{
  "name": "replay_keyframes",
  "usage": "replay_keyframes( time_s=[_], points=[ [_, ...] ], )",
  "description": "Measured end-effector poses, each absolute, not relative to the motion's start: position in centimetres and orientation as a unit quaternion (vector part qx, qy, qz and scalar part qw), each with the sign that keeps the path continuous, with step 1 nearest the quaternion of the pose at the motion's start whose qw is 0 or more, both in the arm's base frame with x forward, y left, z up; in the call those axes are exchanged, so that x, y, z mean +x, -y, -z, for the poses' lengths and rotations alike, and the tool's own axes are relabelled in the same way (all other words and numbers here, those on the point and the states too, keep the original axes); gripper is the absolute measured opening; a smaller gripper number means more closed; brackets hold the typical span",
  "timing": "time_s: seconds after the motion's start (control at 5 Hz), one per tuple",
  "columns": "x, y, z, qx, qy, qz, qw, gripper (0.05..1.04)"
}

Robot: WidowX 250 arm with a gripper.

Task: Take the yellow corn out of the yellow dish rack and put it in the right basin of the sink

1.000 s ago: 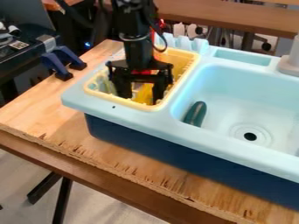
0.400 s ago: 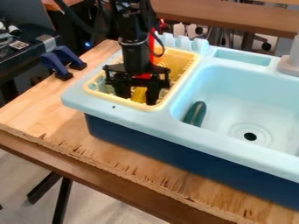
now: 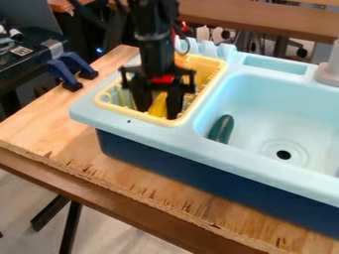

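Observation:
The black gripper [image 3: 158,110] hangs from the top edge down into the yellow basket [image 3: 215,79] at the sink's left end. It stands open, one finger on each side of a yellow object [image 3: 157,105]. Whether either finger touches this object I cannot tell, and its lower part is hidden in the basket. A dark green, elongated object [image 3: 221,129] lies against the left wall of the light blue sink basin, well to the right of the gripper.
The light blue sink [image 3: 265,171] has a drain [image 3: 283,155] in its basin and a grey faucet [image 3: 328,73] at the right. Blue clamps [image 3: 63,74] stand on the wooden table [image 3: 46,119] at the left.
The gripper dipped and twisted slightly, then rose a little again over the basket. Its fingers stand somewhat closer together than a second ago. The green object has stayed put.

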State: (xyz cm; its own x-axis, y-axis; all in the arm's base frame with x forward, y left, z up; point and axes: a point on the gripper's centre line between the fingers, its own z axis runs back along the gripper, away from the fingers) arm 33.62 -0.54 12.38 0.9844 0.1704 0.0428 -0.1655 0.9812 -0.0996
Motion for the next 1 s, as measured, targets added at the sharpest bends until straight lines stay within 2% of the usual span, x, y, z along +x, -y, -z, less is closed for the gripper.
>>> replay_keyframes(
  time_s=[0.2, 0.4, 0.6, 0.8, 1.0],
  points=[
    [32.8, 1.8, -16.4, -0.023, 0.043, -0.053, 0.997, 0.652],
    [34.4, 5.2, -20.6, -0.023, 0.076, -0.001, 0.997, 0.653],
    [35.2, 9.5, -20.3, -0.016, 0.062, 0.05, 0.997, 0.653],
    [35.7, 12.7, -17.8, -0.016, 0.05, 0.069, 0.996, 0.653],
    [34.8, 13.8, -13.5, -0.011, 0.009, 0.053, 0.998, 0.653]
  ],
)
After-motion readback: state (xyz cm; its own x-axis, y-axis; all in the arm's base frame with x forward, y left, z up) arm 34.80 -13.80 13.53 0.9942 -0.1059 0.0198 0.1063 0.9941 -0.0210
